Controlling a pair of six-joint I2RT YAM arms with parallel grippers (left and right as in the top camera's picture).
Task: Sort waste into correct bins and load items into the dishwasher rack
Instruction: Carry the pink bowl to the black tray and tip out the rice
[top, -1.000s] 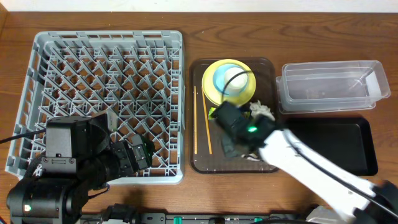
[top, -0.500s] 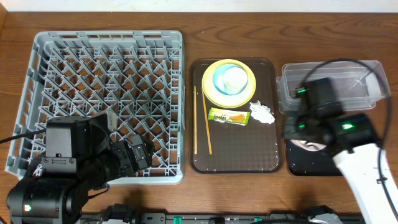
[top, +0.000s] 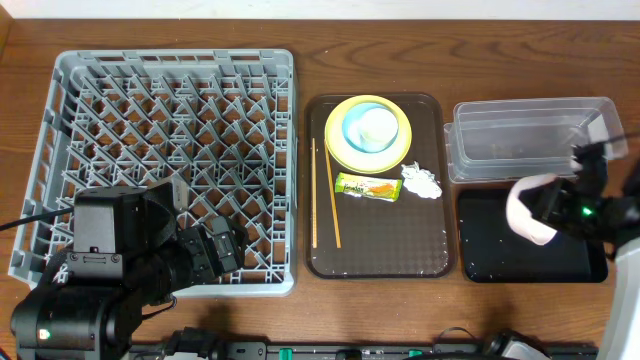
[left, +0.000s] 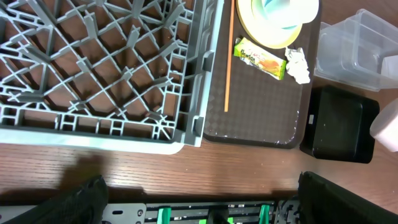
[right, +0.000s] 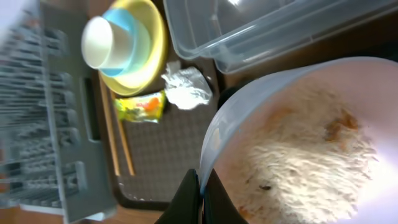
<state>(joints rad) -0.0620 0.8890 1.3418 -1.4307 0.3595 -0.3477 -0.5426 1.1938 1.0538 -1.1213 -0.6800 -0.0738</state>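
Right gripper (right: 200, 180), clamped on the rim of the white bowl (top: 527, 208), holds it tilted above the black tray (top: 490, 258); it should tip further, slowly, so the rice (right: 298, 155) lands inside the tray.

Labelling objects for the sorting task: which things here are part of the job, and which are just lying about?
Job:
dishwasher rack, yellow plate, light blue bowl, white cup, chopsticks, snack wrapper, tissue, white bowl of rice in the right gripper, clear tub, black tray.

Just there:
brown serving tray, wooden table.
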